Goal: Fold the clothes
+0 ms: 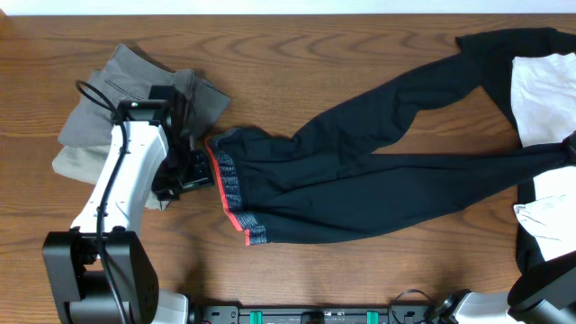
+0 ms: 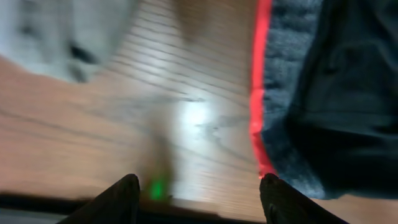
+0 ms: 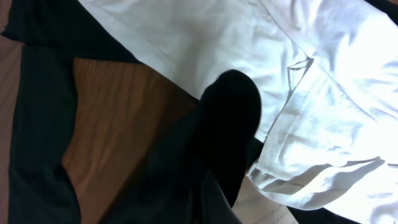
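Observation:
The long black trousers (image 1: 378,171) lie across the table, with the red-lined, grey-banded waistband (image 1: 229,193) at left centre and the legs running to the upper right. My left gripper (image 1: 192,171) is open and empty, low over the bare wood just left of the waistband. In the left wrist view the gripper (image 2: 202,199) has its right finger next to the red edge (image 2: 256,93). My right gripper (image 1: 567,151) is at the far right. In the right wrist view it (image 3: 217,199) is shut on a bunched-up piece of black trouser leg (image 3: 230,106), which hides the fingertips.
Grey and beige garments (image 1: 126,108) lie in a heap at the left, behind my left arm. White garments (image 1: 544,85) lie at the right edge, under and beside the trouser legs, and fill much of the upper and right parts of the right wrist view (image 3: 298,68). The table's front edge is near.

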`<move>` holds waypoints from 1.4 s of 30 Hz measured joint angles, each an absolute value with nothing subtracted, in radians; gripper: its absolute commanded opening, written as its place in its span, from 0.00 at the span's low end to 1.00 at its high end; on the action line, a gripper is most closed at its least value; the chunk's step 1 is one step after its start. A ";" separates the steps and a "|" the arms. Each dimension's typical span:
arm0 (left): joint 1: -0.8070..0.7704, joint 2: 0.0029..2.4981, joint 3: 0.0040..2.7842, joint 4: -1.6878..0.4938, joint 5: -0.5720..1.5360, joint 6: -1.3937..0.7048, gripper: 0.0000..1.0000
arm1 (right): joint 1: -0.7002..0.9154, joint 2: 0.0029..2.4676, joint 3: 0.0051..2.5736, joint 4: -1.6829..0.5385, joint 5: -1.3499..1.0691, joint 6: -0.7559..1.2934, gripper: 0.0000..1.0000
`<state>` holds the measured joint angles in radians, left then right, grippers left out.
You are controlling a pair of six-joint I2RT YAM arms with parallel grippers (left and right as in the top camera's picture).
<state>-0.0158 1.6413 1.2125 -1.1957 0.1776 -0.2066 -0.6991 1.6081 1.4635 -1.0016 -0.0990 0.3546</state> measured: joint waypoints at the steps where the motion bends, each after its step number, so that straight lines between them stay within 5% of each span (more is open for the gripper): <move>1: -0.016 1.641 1.180 -1.172 0.220 -0.207 0.64 | -0.699 1.608 1.464 -1.003 -0.098 0.355 0.01; 4: -0.021 1.641 1.092 -1.136 0.317 -0.210 0.52 | -0.699 1.608 1.464 -1.006 -0.097 0.355 0.01; 18: -0.191 1.641 0.865 -0.766 0.502 -0.167 0.50 | -0.699 1.608 1.464 -1.006 -0.097 0.355 0.01; 21: -0.220 1.641 0.865 -0.686 0.521 -0.164 0.36 | -0.699 1.608 1.464 -1.006 -0.096 0.355 0.01; 28: -0.230 1.636 0.869 -0.652 0.516 -0.150 0.52 | -0.699 1.608 1.464 -1.007 -0.096 0.355 0.01; 42: -0.230 1.579 0.876 -0.842 0.525 -0.141 0.51 | -0.699 1.608 1.464 -1.006 -0.097 0.355 0.01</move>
